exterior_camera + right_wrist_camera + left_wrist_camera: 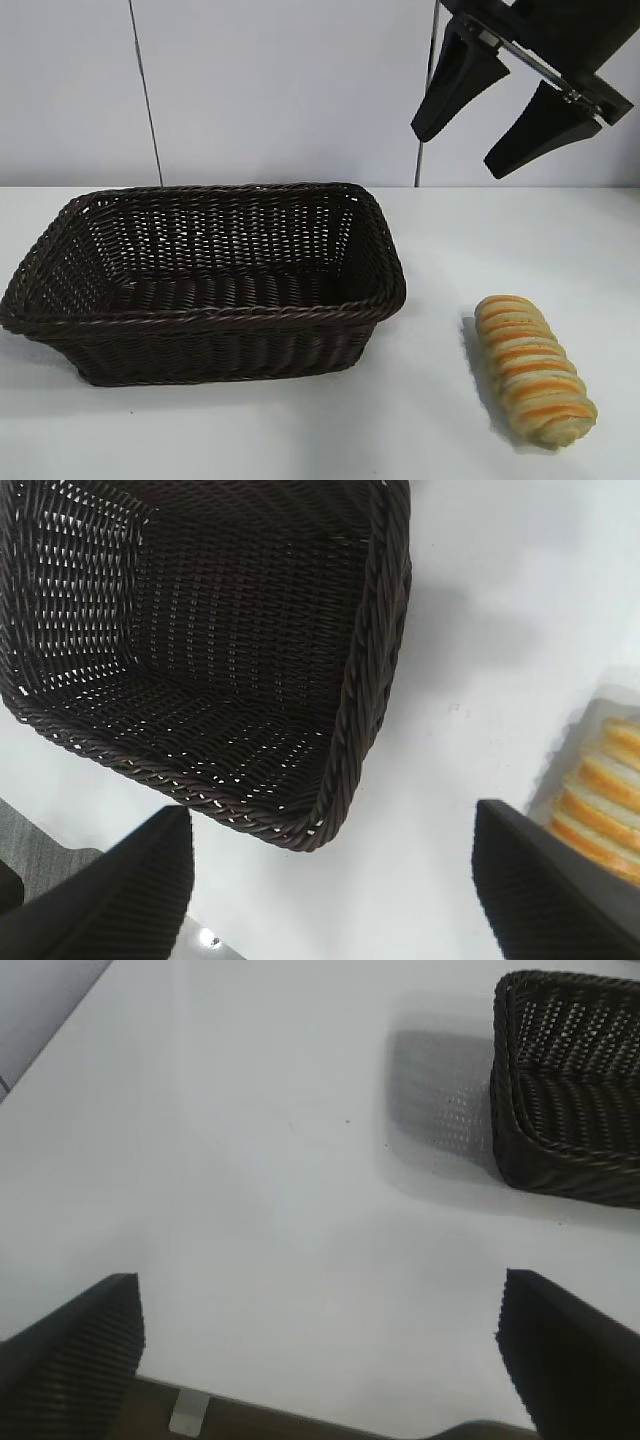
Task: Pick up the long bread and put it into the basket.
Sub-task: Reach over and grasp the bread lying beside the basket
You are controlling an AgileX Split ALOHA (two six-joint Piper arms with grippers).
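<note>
The right gripper hangs released, fingers angled downward, at one o'clock above the long bread, which lies on the white surface at three o'clock of the empty basket. Only the left wrist view shows the left gripper, spread wide and holding nothing, low over bare surface well apart from the basket.

No readable text or labels anywhere.
</note>
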